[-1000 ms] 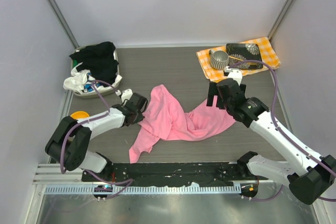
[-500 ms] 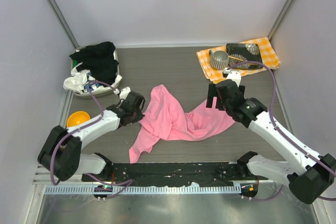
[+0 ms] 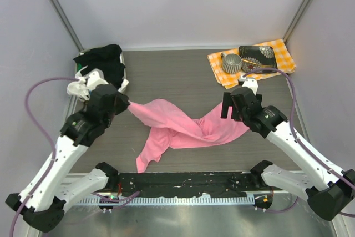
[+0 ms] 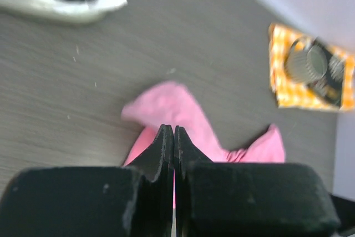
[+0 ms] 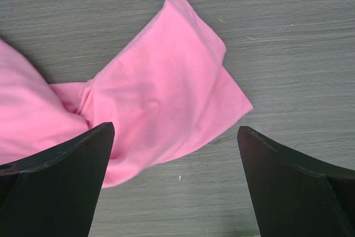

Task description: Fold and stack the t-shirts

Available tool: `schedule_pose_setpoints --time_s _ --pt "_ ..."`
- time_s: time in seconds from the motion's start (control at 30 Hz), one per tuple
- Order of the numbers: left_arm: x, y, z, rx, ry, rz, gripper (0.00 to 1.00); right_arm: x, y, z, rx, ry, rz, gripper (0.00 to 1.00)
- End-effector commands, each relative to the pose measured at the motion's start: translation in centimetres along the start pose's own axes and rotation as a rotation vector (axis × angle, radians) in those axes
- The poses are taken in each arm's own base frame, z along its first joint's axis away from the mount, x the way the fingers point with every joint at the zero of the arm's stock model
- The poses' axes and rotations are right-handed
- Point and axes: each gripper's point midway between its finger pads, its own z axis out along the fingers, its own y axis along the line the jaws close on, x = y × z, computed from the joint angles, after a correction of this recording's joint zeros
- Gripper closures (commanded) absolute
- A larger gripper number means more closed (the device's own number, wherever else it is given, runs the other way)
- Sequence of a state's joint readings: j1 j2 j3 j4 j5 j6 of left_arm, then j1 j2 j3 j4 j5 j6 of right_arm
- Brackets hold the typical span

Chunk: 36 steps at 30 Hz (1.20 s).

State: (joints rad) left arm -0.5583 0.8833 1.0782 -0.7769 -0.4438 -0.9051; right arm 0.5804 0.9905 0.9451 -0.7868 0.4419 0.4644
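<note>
T-shirt (image 3: 188,129), soft crumpled pink, left gripper (image 4: 172,132) pinching its stretched corner, right gripper (image 5: 175,131) spread above it

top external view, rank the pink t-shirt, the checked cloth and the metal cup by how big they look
1. pink t-shirt, clearly the largest
2. checked cloth
3. metal cup, the smallest, standing on that cloth

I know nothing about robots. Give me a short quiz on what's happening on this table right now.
1. True or false: the left tool is shut on the pink t-shirt.
2. The right tool is: A open over the shirt; B shut on the shirt; C shut on nothing.
3. Fill in: the cup stands on the orange checked ____.
Key: 1 true; 2 A; 3 cloth.
</note>
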Motion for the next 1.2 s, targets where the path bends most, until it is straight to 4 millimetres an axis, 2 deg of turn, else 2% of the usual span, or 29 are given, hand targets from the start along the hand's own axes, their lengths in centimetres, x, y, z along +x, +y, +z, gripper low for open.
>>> schedule_pose_setpoints --time_s 0.0,0.07,0.1,0.23,0.37,0.47,0.5,0.53,0.57,0.6,0.7,0.73,0.8,0.83,0.87,0.9,1.07,1.17 --pt "-7.8 1.0 -5.0 -0.066 -0.207 -0.015 1.0 -0.6 0.0 -1.1 -0.008 -0.008 0.02 0.0" --pt "-9.2 1.1 -5.4 -0.105 -0.221 0.028 1.0 -0.2 0.0 -0.7 -0.001 0.008 0.011 0.0" --pt "-11.2 0.8 -6.4 -0.117 -0.273 0.02 1.0 0.1 0.0 -0.4 0.005 0.015 0.009 0.0" --pt "-14.3 0.3 -7.2 -0.15 -0.343 0.033 1.0 0.7 0.1 0.7 0.019 0.028 0.005 0.0" --pt "-15.7 -0.3 -5.4 -0.208 -0.334 0.078 1.0 1.8 0.3 2.1 0.039 0.061 -0.015 0.0" --pt "-16.7 0.6 -3.6 -0.269 -0.336 0.085 1.0 2.8 0.6 3.3 0.043 0.091 -0.027 0.0" --pt "-17.7 1.9 -3.1 -0.314 -0.343 0.062 1.0 3.2 0.7 3.7 0.045 0.107 -0.037 0.0" --pt "-18.1 2.5 -2.5 -0.325 -0.336 0.048 1.0 3.3 0.9 4.0 0.039 0.109 -0.035 0.0" --pt "-18.0 2.2 -1.8 -0.288 -0.299 0.033 1.0 3.5 1.2 4.2 0.031 0.115 -0.037 0.0" --pt "-18.7 3.5 -0.8 -0.323 -0.293 0.006 1.0 3.9 1.8 4.4 0.007 0.13 -0.039 0.0" --pt "-19.6 4.2 0.4 -0.315 -0.281 -0.029 1.0 4.7 4.0 4.7 -0.039 0.147 -0.085 0.02" --pt "-19.7 4.4 1.1 -0.32 -0.271 -0.032 1.0 5.4 5.6 4.5 -0.075 0.152 -0.138 0.02" --pt "-19.9 4.7 1.6 -0.322 -0.26 -0.039 1.0 5.7 7.3 4.0 -0.1 0.145 -0.19 0.02" --pt "-19.9 4.7 2.1 -0.322 -0.249 -0.035 1.0 6.4 8.5 3.2 -0.118 0.141 -0.246 0.02" --pt "-19.9 4.6 2.4 -0.318 -0.246 -0.032 1.0 7.1 9.0 3.5 -0.107 0.16 -0.269 0.02" --pt "-20.4 5.5 2.3 -0.34 -0.256 -0.046 1.0 7.2 9.6 3.3 -0.114 0.16 -0.282 0.03" --pt "-20.4 5.9 2.9 -0.344 -0.25 -0.046 1.0 8.8 11.0 5.0 -0.084 0.174 -0.331 0.05" --pt "-20.3 6.0 3.0 -0.342 -0.25 -0.047 1.0 8.0 11.4 5.8 -0.065 0.135 -0.331 0.06"
